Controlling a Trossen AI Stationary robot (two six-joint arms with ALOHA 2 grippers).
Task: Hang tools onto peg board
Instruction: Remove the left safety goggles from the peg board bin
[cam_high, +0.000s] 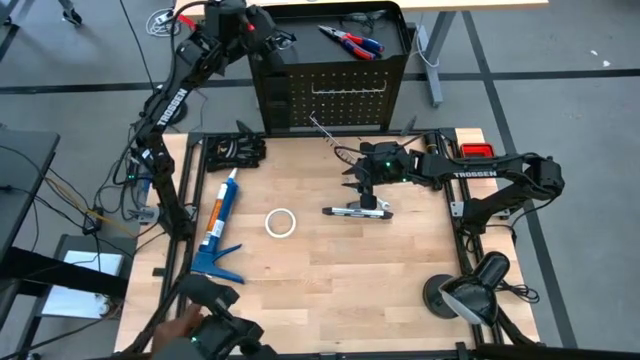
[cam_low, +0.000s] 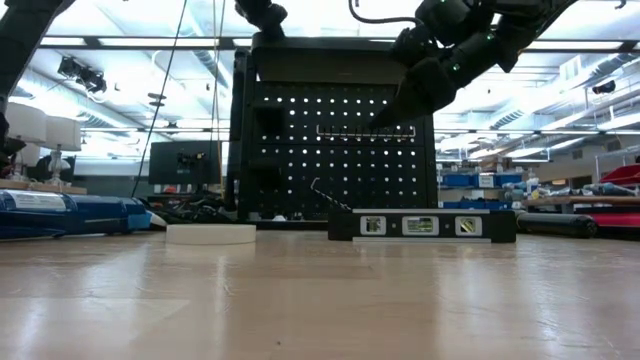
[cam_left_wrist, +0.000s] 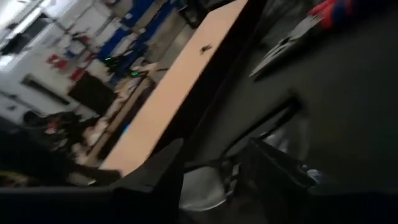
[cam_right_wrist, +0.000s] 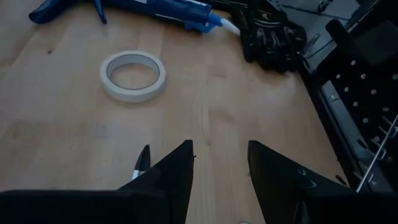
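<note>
The bar (cam_low: 421, 226) lies flat on the table (cam_high: 340, 290), long axis left-right, before the board (cam_high: 330, 95). The right tool (cam_high: 362, 183) hovers above it, released. The left tool (cam_high: 268, 45), parted, straddles glasses (cam_left_wrist: 208, 183) on the board's top; pliers (cam_high: 352, 41) lie there, handles rightward.

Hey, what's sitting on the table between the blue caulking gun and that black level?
A white roll of tape lies flat between the caulking gun and the level; the high view shows it, with bare wood on either side.

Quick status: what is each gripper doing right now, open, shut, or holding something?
Left gripper: up at the peg board's top tray, jaws open around safety glasses, not clamped.
Right gripper: open, empty, above the table.
</note>
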